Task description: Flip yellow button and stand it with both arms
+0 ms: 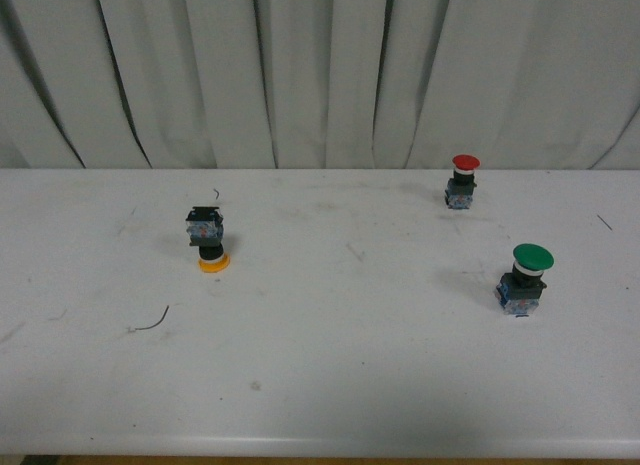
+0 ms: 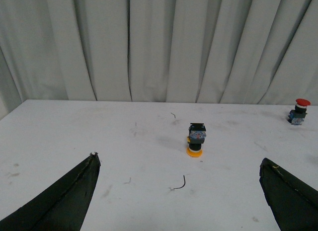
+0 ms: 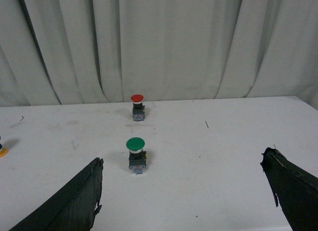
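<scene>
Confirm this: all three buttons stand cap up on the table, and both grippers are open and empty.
Not quite. The yellow button stands cap down with its base on top, as the front view shows. The red button and green button do stand cap up, and the left gripper and right gripper are open and empty.

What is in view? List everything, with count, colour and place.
yellow button: 1, yellow cap, table's left side, standing cap-down
red button: 1, red cap, far right, upright
green button: 1, green cap, right, nearer than the red one, upright
wire scrap: 1, dark, in front of the yellow button, to its left
table: 1, white, scuffed
curtain: 1, pale grey, behind the table
left gripper: 1, black, open, facing the yellow button
right gripper: 1, black, open, facing the green button
</scene>
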Robot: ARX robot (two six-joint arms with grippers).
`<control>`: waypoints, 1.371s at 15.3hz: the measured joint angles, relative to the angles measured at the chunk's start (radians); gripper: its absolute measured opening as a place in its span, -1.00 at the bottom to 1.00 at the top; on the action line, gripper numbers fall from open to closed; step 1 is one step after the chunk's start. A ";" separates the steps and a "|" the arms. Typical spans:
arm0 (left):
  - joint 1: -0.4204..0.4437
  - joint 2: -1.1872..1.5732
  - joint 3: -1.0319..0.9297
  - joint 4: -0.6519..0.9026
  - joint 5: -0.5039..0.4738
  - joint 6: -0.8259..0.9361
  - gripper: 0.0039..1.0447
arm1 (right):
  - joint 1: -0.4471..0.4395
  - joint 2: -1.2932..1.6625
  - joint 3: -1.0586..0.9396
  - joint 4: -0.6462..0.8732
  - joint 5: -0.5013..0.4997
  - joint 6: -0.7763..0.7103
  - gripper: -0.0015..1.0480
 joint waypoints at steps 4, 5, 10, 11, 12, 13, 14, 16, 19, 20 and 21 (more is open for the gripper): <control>0.000 0.000 0.000 0.000 0.000 0.000 0.88 | 0.000 0.000 0.000 0.000 0.000 0.000 0.88; 0.000 0.000 0.000 0.000 0.000 0.000 0.88 | 0.000 0.000 0.000 0.000 0.000 0.000 0.88; -0.056 0.250 0.130 -0.149 -0.182 -0.166 0.88 | 0.000 0.000 0.000 0.000 0.000 0.000 0.88; -0.070 0.305 0.143 -0.068 -0.181 -0.176 0.88 | 0.000 0.000 0.000 0.000 0.000 0.000 0.88; -0.081 0.406 0.159 0.043 -0.175 -0.186 0.88 | 0.000 0.000 0.000 0.001 0.000 0.000 0.88; -0.087 0.517 0.170 0.150 -0.170 -0.188 0.88 | 0.000 0.000 0.000 0.000 0.000 0.000 0.88; -0.090 0.680 0.197 0.294 -0.142 -0.187 0.88 | 0.000 0.000 0.000 0.000 0.000 0.000 0.88; -0.097 1.056 0.359 0.546 -0.093 -0.176 0.88 | 0.000 0.000 0.000 0.000 0.000 0.000 0.88; -0.103 1.285 0.502 0.591 -0.073 -0.159 0.88 | 0.000 0.000 0.000 0.000 0.000 0.000 0.88; -0.108 1.446 0.612 0.547 -0.055 -0.155 0.88 | 0.000 0.000 0.000 0.000 0.000 0.000 0.88; -0.115 1.555 0.686 0.523 -0.060 -0.139 0.88 | 0.000 0.000 0.000 0.000 0.000 0.000 0.88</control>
